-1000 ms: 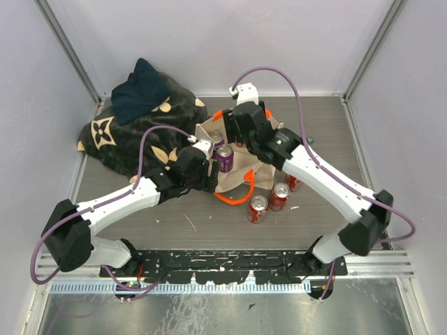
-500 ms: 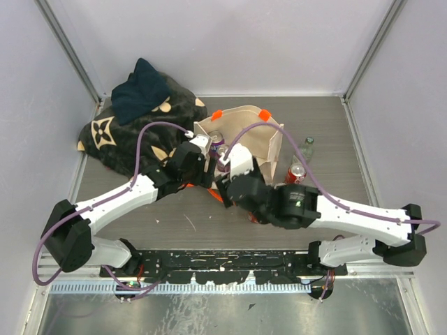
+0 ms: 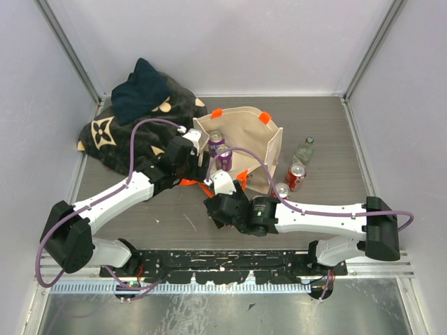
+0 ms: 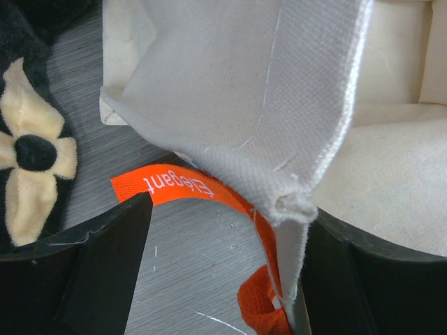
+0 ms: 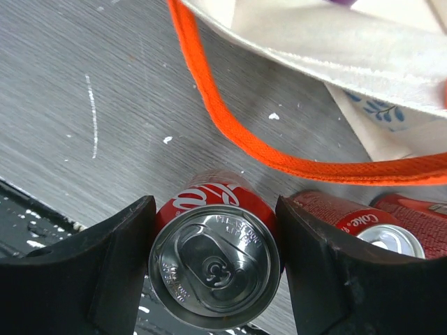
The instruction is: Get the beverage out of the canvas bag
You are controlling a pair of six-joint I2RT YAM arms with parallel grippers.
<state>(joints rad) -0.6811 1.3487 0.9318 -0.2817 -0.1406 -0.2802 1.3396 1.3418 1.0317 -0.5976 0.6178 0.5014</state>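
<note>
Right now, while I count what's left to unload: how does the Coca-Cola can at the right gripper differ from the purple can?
The Coca-Cola can is red; the purple can is purple. The Coca-Cola can is outside the canvas bag, by its orange strap; the purple can stands inside it. The right gripper clamps the Coca-Cola can; no gripper holds the purple can. Both stand upright, silver tops up.

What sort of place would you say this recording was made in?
Probably a robotics lab test cell: pale walls with metal corner posts box in a grey table, and a black mounting rail runs along its near edge. The canvas bag and red cola can look like props.
</note>
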